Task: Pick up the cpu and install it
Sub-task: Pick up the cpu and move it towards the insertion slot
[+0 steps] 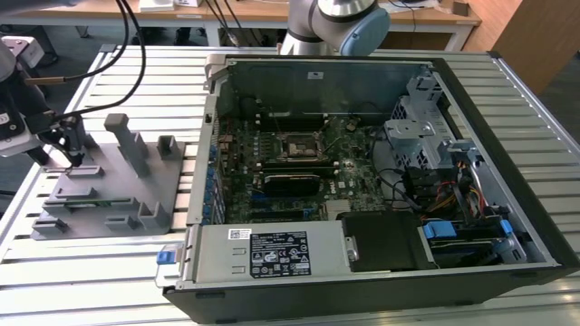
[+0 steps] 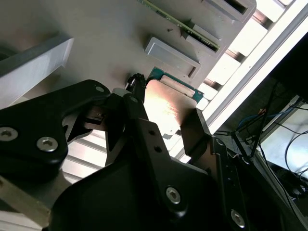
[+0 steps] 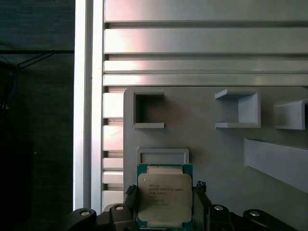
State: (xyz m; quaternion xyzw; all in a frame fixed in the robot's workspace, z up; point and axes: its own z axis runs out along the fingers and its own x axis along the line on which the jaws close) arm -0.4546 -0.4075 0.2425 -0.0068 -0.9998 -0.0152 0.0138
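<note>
Gripper (image 1: 70,155) clenched on the cpu at the fixture plate, well apart from the open computer.

In the exterior view I see my black two-finger gripper low over the far corner of the flat grey plastic fixture plate (image 1: 113,187), which lies on the slatted aluminium table (image 1: 91,278) at that view's left. In the first wrist view the small flat square cpu (image 3: 164,195), with a silvery-grey metal top and a thin green edge, sits between the black fingers (image 3: 131,193), which press on two of its opposite edges, so I read the pincer as grasping it. The chip is just beside a small open grey frame (image 3: 162,153) on the plate. The black square motherboard socket (image 1: 295,146) lies inside the open dark tower case (image 1: 507,115), at the exterior view's right of the plate.
</note>
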